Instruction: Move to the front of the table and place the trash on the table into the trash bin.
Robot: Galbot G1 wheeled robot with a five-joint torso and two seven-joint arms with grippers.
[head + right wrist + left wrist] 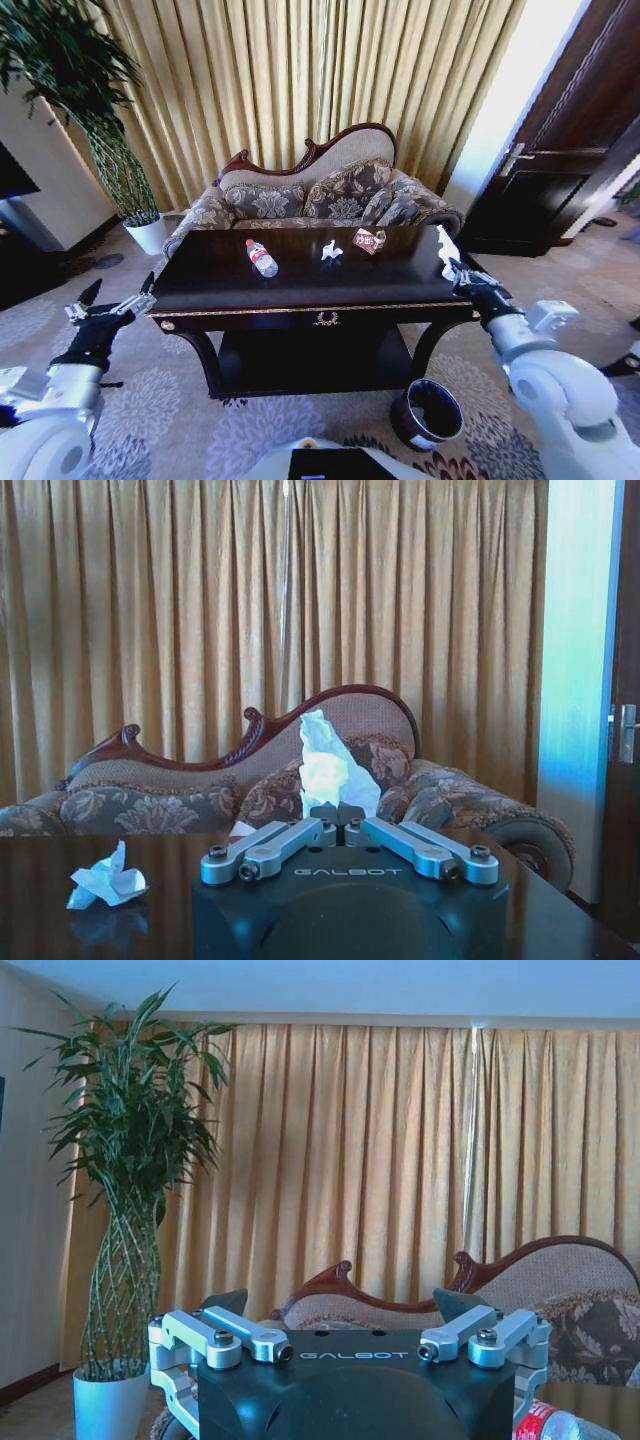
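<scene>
The robot stands before the bench (300,290), and the right gripper (447,250), at the frame's right, has its jaws clenched on a crumpled white paper (443,240) — first piece picked. The left gripper (112,298), lower left, hangs released. Next, I judge, it must carry the paper down to the trash bin (428,415), lower right — bottle (262,258), paper (331,251) and wrapper (368,240) remain.
</scene>
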